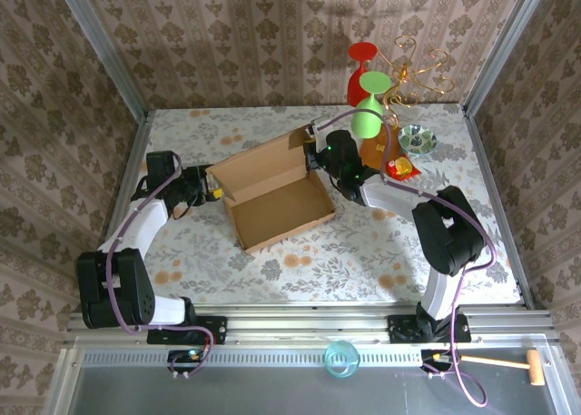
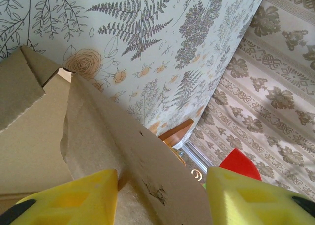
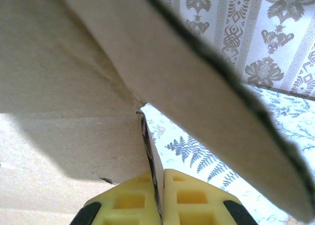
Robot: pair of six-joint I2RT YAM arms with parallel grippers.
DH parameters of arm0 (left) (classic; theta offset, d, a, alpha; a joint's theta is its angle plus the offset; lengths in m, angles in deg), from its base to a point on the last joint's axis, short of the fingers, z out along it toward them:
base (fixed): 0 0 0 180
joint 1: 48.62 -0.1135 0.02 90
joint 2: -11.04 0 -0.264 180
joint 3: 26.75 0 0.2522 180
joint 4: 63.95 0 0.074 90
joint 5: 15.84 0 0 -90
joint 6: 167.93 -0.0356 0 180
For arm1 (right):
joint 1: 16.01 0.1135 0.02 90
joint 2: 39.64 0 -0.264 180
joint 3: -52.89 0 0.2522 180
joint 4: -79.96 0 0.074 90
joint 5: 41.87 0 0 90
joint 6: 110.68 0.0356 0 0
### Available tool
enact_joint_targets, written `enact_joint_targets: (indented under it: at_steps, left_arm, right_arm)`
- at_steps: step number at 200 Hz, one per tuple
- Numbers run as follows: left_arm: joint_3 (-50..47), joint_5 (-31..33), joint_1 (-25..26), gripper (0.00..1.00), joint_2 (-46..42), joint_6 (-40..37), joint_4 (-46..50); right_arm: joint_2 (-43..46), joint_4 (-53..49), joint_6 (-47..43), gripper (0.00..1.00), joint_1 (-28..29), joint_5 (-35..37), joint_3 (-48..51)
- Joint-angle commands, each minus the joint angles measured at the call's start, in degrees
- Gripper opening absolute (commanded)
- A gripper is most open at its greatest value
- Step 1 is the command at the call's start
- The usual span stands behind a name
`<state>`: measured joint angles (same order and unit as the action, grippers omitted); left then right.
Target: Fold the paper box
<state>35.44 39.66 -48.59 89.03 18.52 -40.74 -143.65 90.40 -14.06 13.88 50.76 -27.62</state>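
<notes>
The paper box (image 1: 272, 192) lies half-formed in the middle of the table, tray open upward, its lid panel raised at the back. My left gripper (image 1: 214, 191) is at the box's left corner. In the left wrist view its yellow fingers (image 2: 74, 198) stand apart around a cardboard flap (image 2: 123, 151), with a gap between the flap and the right finger. My right gripper (image 1: 315, 157) is at the box's right rear corner. In the right wrist view it (image 3: 161, 195) is shut on a thin cardboard wall (image 3: 150, 146), under a wide overhanging flap (image 3: 197, 77).
A red glass (image 1: 363, 65), a green glass (image 1: 369, 106), a gold wire ornament (image 1: 418, 65), a small bowl (image 1: 418, 140), a dark orange-brown square piece (image 1: 375, 150) and a small yellow-red item (image 1: 400, 167) crowd the back right. A teal cup (image 1: 342, 358) and a wooden mallet (image 1: 517, 364) lie below the rail.
</notes>
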Motion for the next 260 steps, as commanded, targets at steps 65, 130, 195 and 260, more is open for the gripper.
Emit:
enact_joint_targets:
  at_steps: [65,130,195,260]
  left_arm:
    - [-1.2,-0.1,2.1,0.40,-1.7,-3.5,-0.2]
    - [-2.8,1.9,2.2,0.26,-4.3,-8.3,0.2]
    - [-4.2,2.5,3.0,0.25,-5.9,-12.0,3.5]
    - [-5.2,5.6,3.9,0.24,-6.6,-16.9,7.5]
  right_arm:
    - [-2.7,2.1,20.1,0.04,3.7,-0.6,-4.1]
    - [-1.8,2.8,24.1,0.14,4.0,0.8,-0.8]
    - [0.1,3.4,24.5,0.23,3.9,-0.5,3.7]
    - [3.7,0.4,24.9,0.33,3.6,-0.9,7.9]
